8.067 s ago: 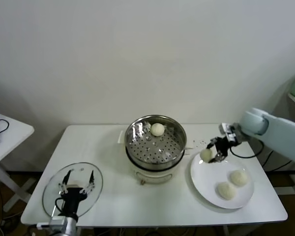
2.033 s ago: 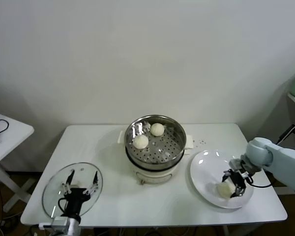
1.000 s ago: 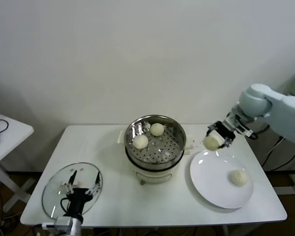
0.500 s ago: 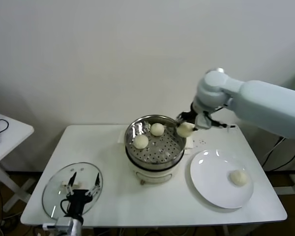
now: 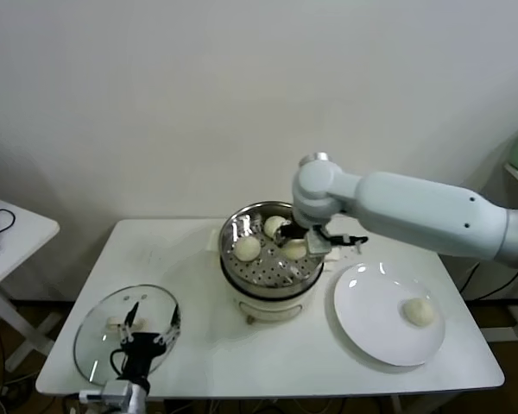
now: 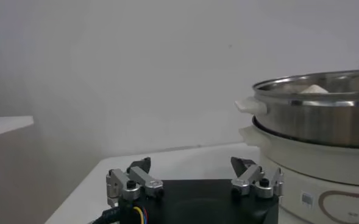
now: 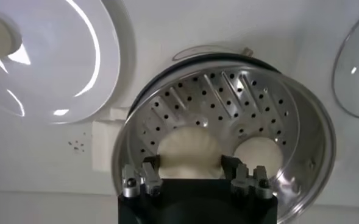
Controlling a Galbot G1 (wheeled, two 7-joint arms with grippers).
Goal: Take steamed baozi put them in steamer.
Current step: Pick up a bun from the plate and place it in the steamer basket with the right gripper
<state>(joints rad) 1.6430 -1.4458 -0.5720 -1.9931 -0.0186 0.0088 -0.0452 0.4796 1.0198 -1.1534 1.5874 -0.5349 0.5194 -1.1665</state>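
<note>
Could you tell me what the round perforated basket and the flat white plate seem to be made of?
The round perforated basket looks like polished steel: mirror-bright walls, punched holes. The flat white plate looks like glazed ceramic, perhaps melamine, going by its glossy highlights.

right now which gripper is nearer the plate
Right. The right gripper is over the steamer, just beside the plate; the left gripper hovers over the glass lid across the table.

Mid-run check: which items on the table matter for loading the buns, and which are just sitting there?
Job items:
- steamer
- two baozi in steamer
- baozi held by right gripper over the basket
- last baozi on white plate

Just lying about:
- glass lid under the open left gripper
- side table
</note>
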